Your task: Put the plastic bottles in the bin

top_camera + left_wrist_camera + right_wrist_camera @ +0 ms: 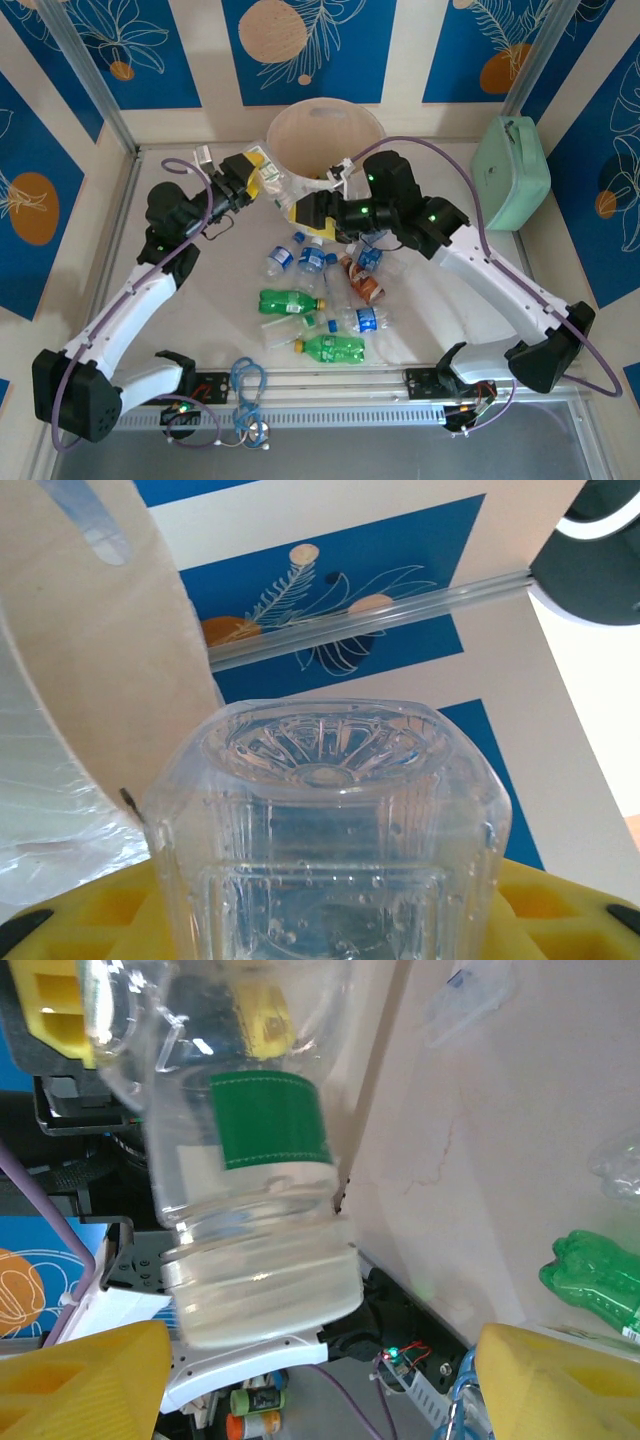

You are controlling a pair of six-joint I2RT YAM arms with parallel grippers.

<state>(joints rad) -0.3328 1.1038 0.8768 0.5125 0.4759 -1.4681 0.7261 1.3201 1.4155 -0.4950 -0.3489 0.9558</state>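
On the near side of the bin (pixel 322 128), a loose heap of plastic bottles (pixel 325 285) lies on the surface (pixel 205 315). Two green ones (pixel 290 301) lie farthest from the bin, with clear blue-labelled ones and a brown-red labelled one (pixel 366 286) closer to it. None of these is in the bin yet, so most of the task looks undone.

Between that heap and the bin, the right gripper (pixel 306 212) hangs just short of the bin's near wall. Its jaws are spread wide, and in its wrist view nothing touches its yellow fingers (pixel 85 1380). I judge it about to take the bottle that the left gripper holds.

Left of it, close against the bin's near-left rim, the left gripper (pixel 257 180) has its jaws pinching a clear bottle (pixel 325 820) with a green label. The bottle is held near its base, the base pointing toward the wrist. The bin's whitish wall (pixel 110 660) rises just beside the bottle, and it seems to be held high there for the right gripper to take. It is outside the bin.

Right of the bin, well apart, stands a mint-green case (pixel 512 170), no part of the job.
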